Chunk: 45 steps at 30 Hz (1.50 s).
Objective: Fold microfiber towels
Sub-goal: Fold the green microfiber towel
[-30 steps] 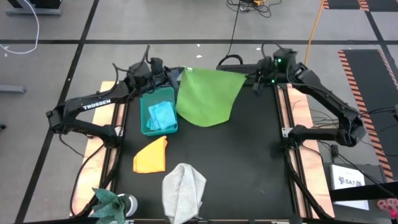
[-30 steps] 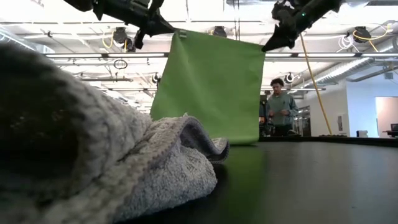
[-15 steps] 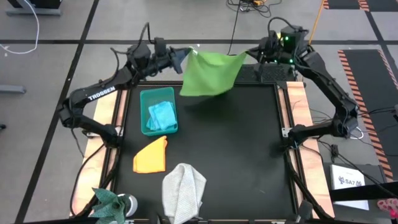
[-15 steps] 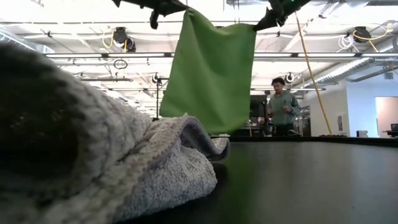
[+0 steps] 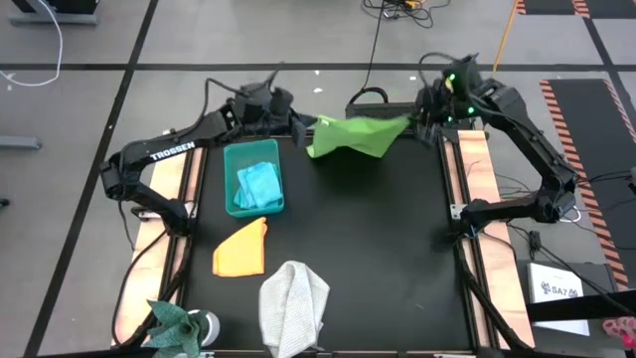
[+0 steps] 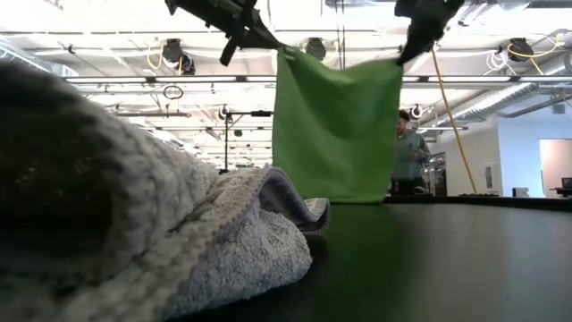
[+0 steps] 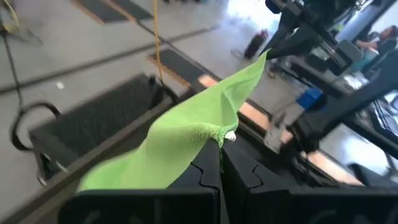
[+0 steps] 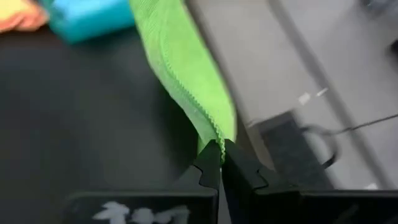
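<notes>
A lime green towel (image 5: 353, 137) hangs over the table's far edge between my two grippers, spread flat (image 6: 338, 130). My left gripper (image 5: 303, 127) is shut on its upper left corner, my right gripper (image 5: 415, 117) on its upper right corner. Whether its lower edge (image 6: 335, 200) touches the table, I cannot tell. A light blue towel (image 5: 260, 183) lies in the teal bin (image 5: 235, 159). An orange-yellow towel (image 5: 241, 249) lies folded near the bin. A light grey towel (image 5: 294, 303) lies crumpled at the near edge. My left gripper pinches the green towel's upper corner (image 7: 216, 133) between its two fingers, coming nearly level from the table's left. The towel hangs below the hold, its top edge drawn across to the other gripper. My right gripper pinches the opposite upper corner (image 8: 214, 134) between its two fingers, slanting down from the table's right. The hemmed edge (image 8: 180, 81) runs away from the fingers, and the cloth hangs below them.
The teal bin stands left of the table's middle. A teal cloth (image 5: 175, 320) sits at the near left corner, off the black mat. The mat's middle and right half (image 5: 388, 239) are bare. A person (image 6: 409, 152) stands in the room beyond the far edge.
Both grippers went up with the green towel, then came back down to about the same height; my left gripper has also gone toward the table's right. The towel's lower part, which reached out toward the near edge, has swung back and hangs nearly straight below the grippers.
</notes>
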Motion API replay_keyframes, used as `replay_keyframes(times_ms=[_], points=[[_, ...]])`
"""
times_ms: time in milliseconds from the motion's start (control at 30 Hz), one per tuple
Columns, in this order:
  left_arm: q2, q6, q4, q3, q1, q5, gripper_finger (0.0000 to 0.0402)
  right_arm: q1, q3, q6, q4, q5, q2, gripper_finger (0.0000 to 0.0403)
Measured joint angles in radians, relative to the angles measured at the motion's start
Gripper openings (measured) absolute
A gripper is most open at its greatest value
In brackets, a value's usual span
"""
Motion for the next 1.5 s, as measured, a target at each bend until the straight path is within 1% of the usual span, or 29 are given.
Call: replay_keyframes(times_ms=[133,200,300,433,567,633,700,833,900,967,1167,1267,1367,1433,1500], points=[[0.000,-0.050,-0.010,-0.045,-0.044,0.000,0.0000,0.055,-0.100,0.054,-0.057,-0.005,-0.033,0.0000],[0.000,-0.073,-0.026,-0.052,-0.067,0.000,0.0001,0.094,-0.164,0.094,-0.055,-0.042,-0.058,0.0000],[0.000,-0.110,-0.038,-0.072,-0.109,-0.001,0.0001,0.164,-0.261,0.159,-0.028,-0.083,-0.096,0.0000],[0.000,-0.172,-0.048,-0.101,-0.170,0.000,0.0001,0.256,-0.393,0.256,0.015,-0.084,-0.150,0.0000],[0.000,-0.247,-0.066,-0.141,-0.234,-0.027,0.0001,0.340,-0.540,0.359,0.085,-0.129,-0.198,0.0000],[0.000,-0.293,-0.082,-0.173,-0.271,-0.046,0.0001,0.378,-0.614,0.404,0.136,-0.135,-0.218,0.0000],[0.000,-0.353,-0.083,-0.215,-0.306,-0.056,0.0001,0.412,-0.684,0.451,0.185,-0.137,-0.234,0.0000],[0.000,-0.479,-0.068,-0.301,-0.377,-0.065,0.0002,0.481,-0.807,0.540,0.303,-0.186,-0.259,0.0000],[0.000,-0.555,-0.059,-0.349,-0.416,-0.077,0.0002,0.512,-0.853,0.585,0.351,-0.192,-0.267,0.0000],[0.000,-0.625,-0.045,-0.391,-0.453,-0.096,0.0001,0.542,-0.890,0.632,0.396,-0.216,-0.273,0.0000],[0.000,-0.756,0.109,-0.477,-0.546,-0.101,0.0002,0.638,-0.968,0.760,0.535,-0.345,-0.282,0.0000],[0.000,-0.793,0.166,-0.495,-0.579,-0.101,0.0003,0.684,-0.983,0.805,0.552,-0.414,-0.282,0.0000],[0.000,-0.804,0.168,-0.495,-0.606,-0.076,0.0003,0.730,-0.990,0.840,0.551,-0.476,-0.282,0.0000],[0.000,-0.804,0.156,-0.495,-0.620,-0.077,0.0002,0.755,-0.990,0.846,0.552,-0.472,-0.282,0.0000],[0.000,-0.804,0.150,-0.495,-0.626,-0.097,0.0003,0.769,-0.990,0.845,0.553,-0.440,-0.282,0.0000]])
